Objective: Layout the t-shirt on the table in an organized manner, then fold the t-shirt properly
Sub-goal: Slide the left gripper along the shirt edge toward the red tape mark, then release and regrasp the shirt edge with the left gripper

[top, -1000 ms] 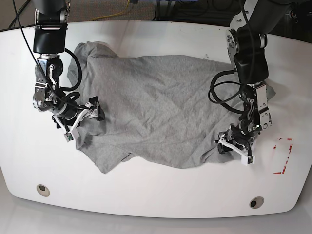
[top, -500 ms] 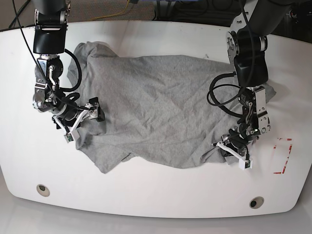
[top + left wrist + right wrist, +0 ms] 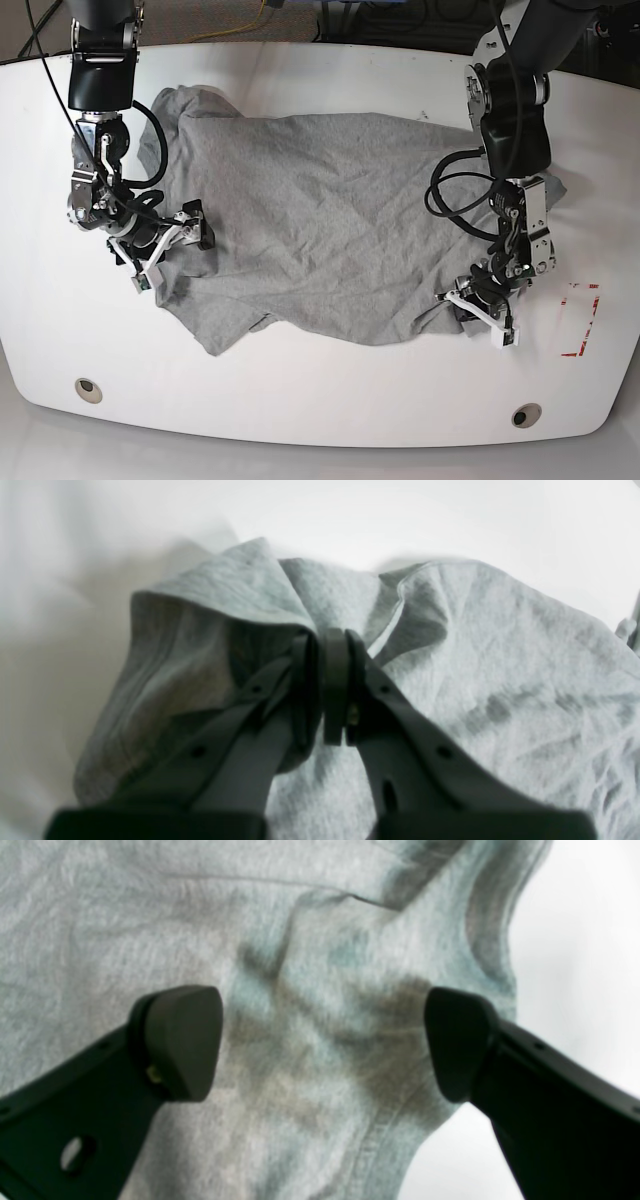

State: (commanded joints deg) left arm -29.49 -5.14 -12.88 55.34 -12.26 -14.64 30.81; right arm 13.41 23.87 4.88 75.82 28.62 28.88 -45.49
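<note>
The grey t-shirt lies spread but wrinkled across the middle of the white surface, its long side running from the upper left of the base view toward the right. One edge near the lower left folds under itself into a loose flap.

At the lower right of the base view, the left gripper sits at the shirt's corner. In the left wrist view its fingers are pressed together on a bunched fold of the grey cloth, which rises in a tented ridge on either side of the pinch, with bare white surface beyond.

At the left of the base view, the right gripper hovers at the shirt's left edge. In the right wrist view its dark fingers stand wide apart, with the cloth showing between them and a hemmed edge running toward the bottom of the frame; whether the pads touch the fabric cannot be told.

A red dashed rectangle marks the surface at the far right, just beyond the shirt, and two round grey grommets sit near the bottom edge.
</note>
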